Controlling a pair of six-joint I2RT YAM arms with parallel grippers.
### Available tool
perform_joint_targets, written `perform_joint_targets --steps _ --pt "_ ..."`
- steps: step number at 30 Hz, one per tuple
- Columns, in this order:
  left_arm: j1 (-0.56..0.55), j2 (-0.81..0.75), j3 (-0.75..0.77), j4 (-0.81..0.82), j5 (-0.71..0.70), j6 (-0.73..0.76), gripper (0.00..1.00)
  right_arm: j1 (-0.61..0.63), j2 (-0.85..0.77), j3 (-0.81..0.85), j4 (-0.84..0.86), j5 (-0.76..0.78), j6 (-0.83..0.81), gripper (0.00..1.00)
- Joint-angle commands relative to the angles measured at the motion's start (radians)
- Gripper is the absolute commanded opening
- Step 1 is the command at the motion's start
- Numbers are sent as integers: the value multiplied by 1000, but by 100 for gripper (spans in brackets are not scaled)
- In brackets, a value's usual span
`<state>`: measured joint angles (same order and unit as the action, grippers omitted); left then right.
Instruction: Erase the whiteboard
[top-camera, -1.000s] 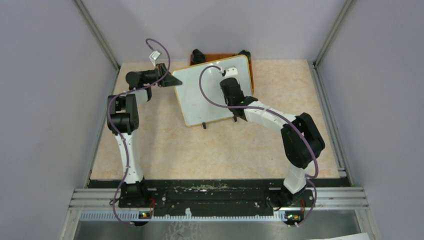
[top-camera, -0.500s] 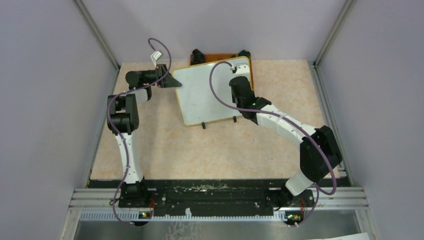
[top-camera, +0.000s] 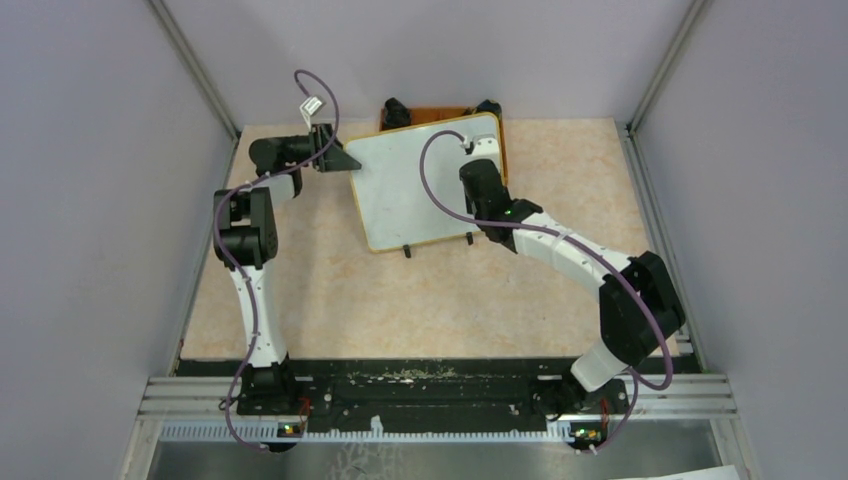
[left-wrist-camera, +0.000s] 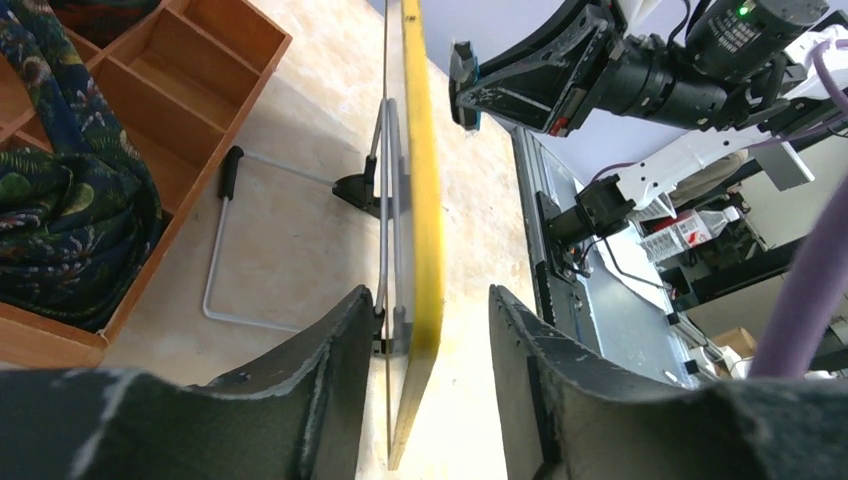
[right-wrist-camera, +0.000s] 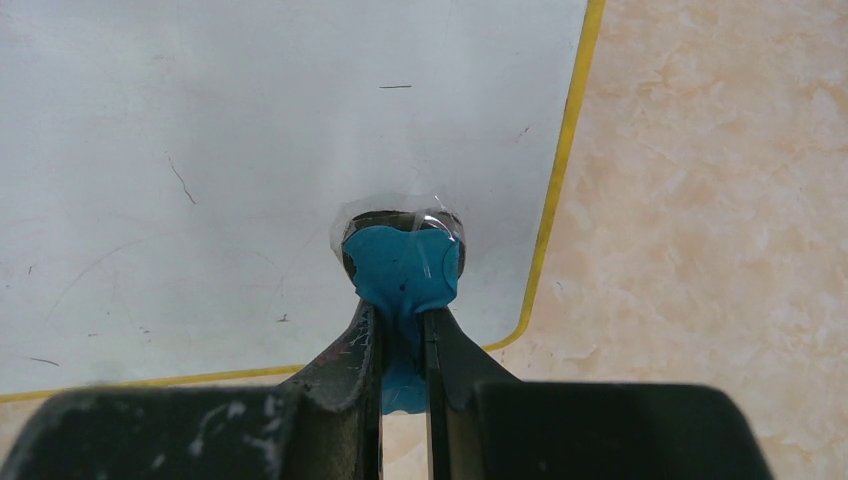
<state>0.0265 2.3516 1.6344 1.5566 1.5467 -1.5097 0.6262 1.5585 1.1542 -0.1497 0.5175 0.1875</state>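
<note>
- Since the earlier frame, the right arm had carried its tool from the middle of the whiteboard (top-camera: 410, 190) to the near right corner, and its elbow had swung outward. The left gripper (top-camera: 338, 158) had let go of the whiteboard's left edge.
- The left gripper's fingers (left-wrist-camera: 300, 400) stood spread, one on each side of the thin yellow frame, and I judged that they did not touch it.
- The right gripper (right-wrist-camera: 402, 340) was pressed together on a blue eraser (right-wrist-camera: 402, 265), which rested on the white face just inside the rounded corner.
- The whiteboard leaned on a wire stand (left-wrist-camera: 225, 270) in front of a wooden tray (left-wrist-camera: 200, 60). Its long axis ran from the left gripper's edge to the right gripper's corner.
- Almost all of the face lay from the eraser toward the left edge and the far edge, so a further stroke would probably have to go that way. The right arm was the one placed for it.
- The face was smooth and glossy, with only thin dark hairline marks. I saw no writing, so the erasing looked nearly done.
- The eraser looked soft, a rounded blue pad on a dark body with a clear film around it.
- Behind the whiteboard, the tray had plain wood compartments, and one of them held a dark patterned cloth (left-wrist-camera: 70, 200).
</note>
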Motion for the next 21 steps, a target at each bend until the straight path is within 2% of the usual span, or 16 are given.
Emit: perform_joint_targets --steps 1,13,21 --pt "8 -59 52 234 254 -25 55 4 -60 0 28 -2 13 0" --pt "82 -102 58 234 253 -40 61 16 -117 -19 29 -8 15 0" --pt "169 -162 -33 234 253 -3 61 18 -169 -34 1 20 19 0"
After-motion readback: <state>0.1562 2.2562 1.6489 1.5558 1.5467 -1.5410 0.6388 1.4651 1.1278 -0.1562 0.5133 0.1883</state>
